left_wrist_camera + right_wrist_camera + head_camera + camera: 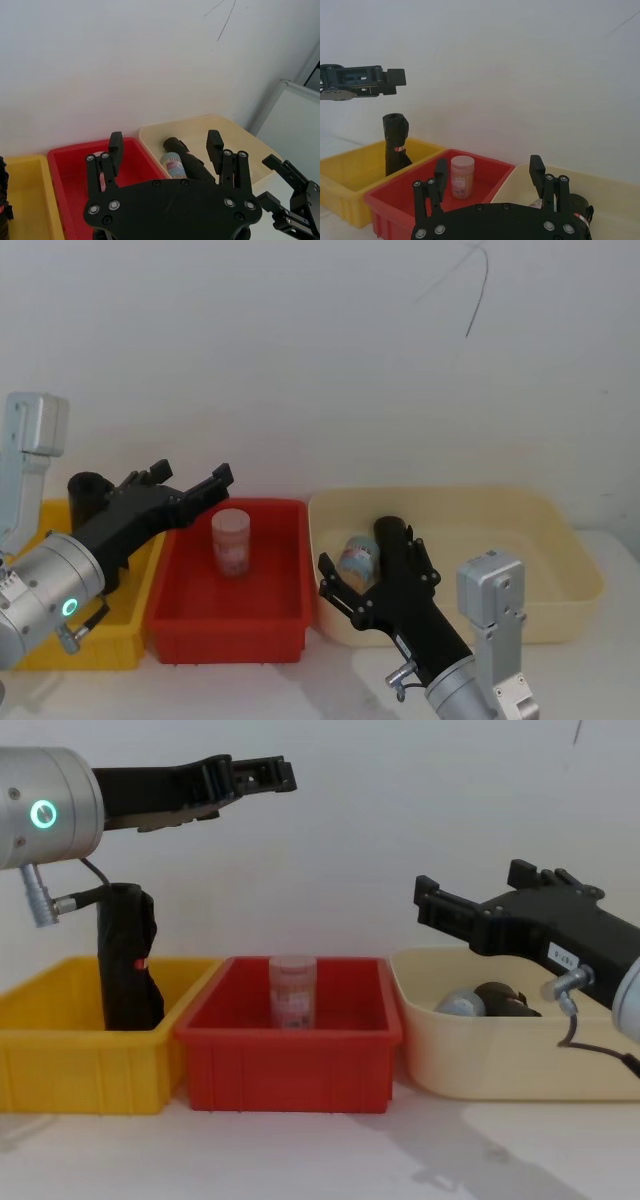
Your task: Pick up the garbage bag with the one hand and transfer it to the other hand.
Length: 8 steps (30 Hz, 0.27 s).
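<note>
My left gripper, on the arm with the green ring, hangs in the air above the yellow bin and the near edge of the red bin, its two fingers spread wide with nothing between them and touching nothing. My right gripper is raised above the cream bin's left end, its fingers also parted wide and empty. The garbage bag stands upright in the yellow bin, below my left arm and apart from both grippers; a small red-and-white label shows on its side in the right wrist view. Counting what lies before me: three bins in a row, yellow, red and cream from my left to my right, their sides touching or nearly so. There are two black rolls, the standing one and a second black roll lying in the cream bin. There are two other containers: a clear jar with pinkish contents upright in the red bin, and a pale bottle lying just beside the roll in the cream bin.
</note>
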Available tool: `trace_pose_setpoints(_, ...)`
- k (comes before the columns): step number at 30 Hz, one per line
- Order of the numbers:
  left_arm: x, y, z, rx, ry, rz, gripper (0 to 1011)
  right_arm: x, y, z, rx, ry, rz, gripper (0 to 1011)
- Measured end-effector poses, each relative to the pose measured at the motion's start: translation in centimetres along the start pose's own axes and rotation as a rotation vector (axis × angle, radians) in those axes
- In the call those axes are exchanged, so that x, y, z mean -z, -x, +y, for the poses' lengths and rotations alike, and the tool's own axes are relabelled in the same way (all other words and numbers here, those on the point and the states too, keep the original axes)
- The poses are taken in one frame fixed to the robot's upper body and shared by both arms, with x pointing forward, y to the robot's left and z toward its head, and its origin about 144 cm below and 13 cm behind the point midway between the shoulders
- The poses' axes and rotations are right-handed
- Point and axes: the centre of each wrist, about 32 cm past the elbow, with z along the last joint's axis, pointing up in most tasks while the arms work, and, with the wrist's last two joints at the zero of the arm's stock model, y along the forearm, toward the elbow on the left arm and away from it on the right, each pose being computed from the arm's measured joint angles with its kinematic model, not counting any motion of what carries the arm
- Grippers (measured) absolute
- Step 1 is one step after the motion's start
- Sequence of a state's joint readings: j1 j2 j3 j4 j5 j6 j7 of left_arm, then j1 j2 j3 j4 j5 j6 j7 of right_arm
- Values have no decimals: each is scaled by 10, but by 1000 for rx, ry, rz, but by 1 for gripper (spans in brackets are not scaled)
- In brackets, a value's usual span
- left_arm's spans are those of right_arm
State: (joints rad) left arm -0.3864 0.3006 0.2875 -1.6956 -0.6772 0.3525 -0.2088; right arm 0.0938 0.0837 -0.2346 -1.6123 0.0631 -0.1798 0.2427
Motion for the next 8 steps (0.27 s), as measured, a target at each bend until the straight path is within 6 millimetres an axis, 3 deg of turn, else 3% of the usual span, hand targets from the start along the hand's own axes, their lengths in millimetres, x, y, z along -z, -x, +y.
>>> trace_pose_setpoints(8, 0, 0, 0, 0, 0, 0, 1001, 0, 0, 0, 0, 0, 0, 1000)
